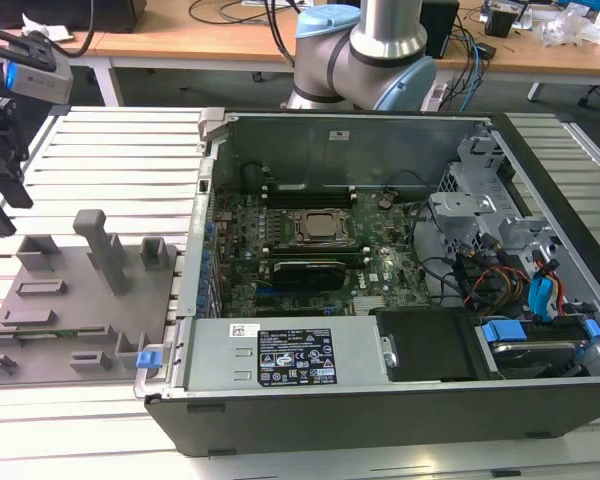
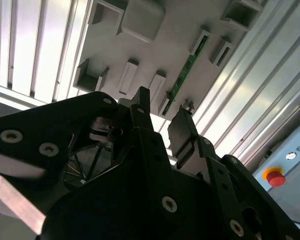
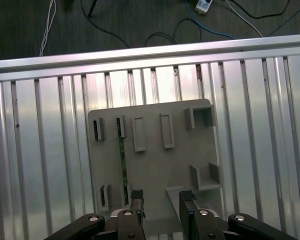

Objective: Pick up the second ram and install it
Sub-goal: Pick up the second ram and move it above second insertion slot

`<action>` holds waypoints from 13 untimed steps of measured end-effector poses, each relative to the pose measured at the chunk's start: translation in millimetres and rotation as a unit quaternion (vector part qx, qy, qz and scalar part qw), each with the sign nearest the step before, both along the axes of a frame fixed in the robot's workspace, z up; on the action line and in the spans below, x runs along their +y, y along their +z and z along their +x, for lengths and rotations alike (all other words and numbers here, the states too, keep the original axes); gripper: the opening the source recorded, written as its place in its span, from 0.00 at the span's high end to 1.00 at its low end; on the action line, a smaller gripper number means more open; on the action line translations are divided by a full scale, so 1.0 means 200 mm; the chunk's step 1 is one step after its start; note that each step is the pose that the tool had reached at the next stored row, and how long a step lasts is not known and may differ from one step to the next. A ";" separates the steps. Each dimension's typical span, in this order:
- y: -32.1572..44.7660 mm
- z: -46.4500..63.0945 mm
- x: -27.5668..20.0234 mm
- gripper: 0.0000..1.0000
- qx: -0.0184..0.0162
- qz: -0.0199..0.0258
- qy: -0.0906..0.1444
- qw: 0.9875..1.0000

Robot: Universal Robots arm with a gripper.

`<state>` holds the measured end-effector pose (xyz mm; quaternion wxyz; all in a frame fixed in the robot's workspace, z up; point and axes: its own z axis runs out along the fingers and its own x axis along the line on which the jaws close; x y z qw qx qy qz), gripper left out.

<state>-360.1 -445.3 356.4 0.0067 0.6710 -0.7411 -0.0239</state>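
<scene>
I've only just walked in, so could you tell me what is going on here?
The arm's gripper hovers over the grey tray with its fingers open and empty. The ram sits in the tray, not yet picked up. The open computer case stands beside the tray, on the exterior view's right.

**Colours and patterns, as logged**

Second ram [image 3: 122, 160] is recorded as a narrow green strip. Tray [image 3: 155, 170] is noted plain pale grey. Table [image 3: 40, 150] is seen silver, striped throughout by parallel ribs. Gripper [image 3: 161, 200] is marked matte black, dotted with silver screw heads. Computer case [image 1: 380, 430] is logged black, with motherboard [image 1: 380, 275] green and latch [image 1: 151, 355] blue. Button [image 2: 275, 176] is noted red on yellow.
</scene>
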 end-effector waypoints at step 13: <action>-0.035 0.00 -0.009 0.58 0.000 0.000 0.001 1.000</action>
